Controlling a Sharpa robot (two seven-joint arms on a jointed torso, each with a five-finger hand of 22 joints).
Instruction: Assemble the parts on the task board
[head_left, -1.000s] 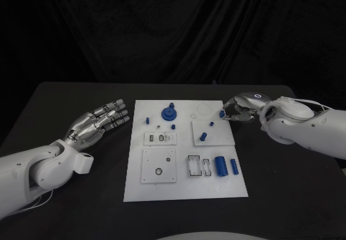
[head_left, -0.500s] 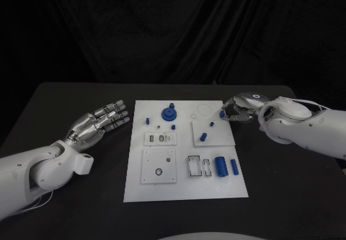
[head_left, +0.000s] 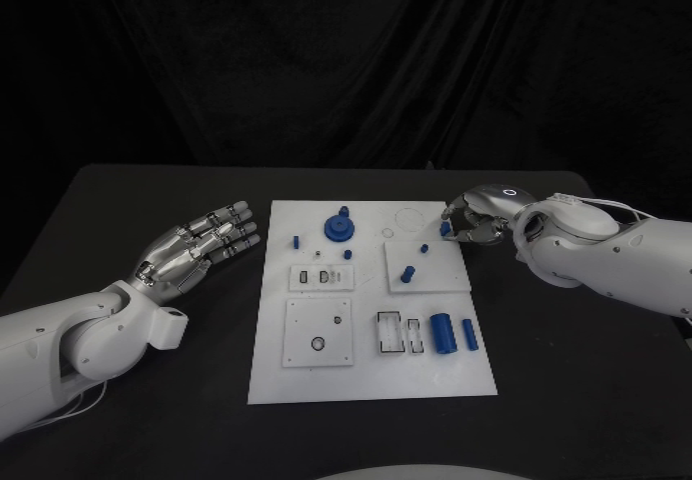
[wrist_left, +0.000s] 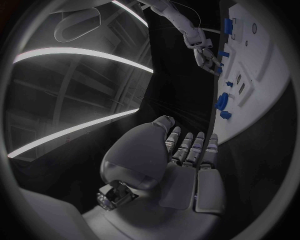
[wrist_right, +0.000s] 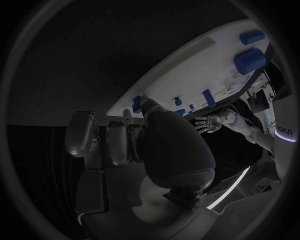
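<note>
The right hand (head_left: 469, 222) sits at the white board's (head_left: 368, 375) far right edge, fingers closing in on a small blue peg (head_left: 444, 228). The peg looks light, stiff and smooth, best pinched across its sides. The left hand (head_left: 202, 243) hovers left over the desk (head_left: 130, 200), fingers apart.

White arms (head_left: 87, 335), silver robot hands (head_left: 199, 243) (many-fingered)

Black table (head_left: 130, 200); white task board (head_left: 372, 375) flat at its middle, long side running front-back
</note>
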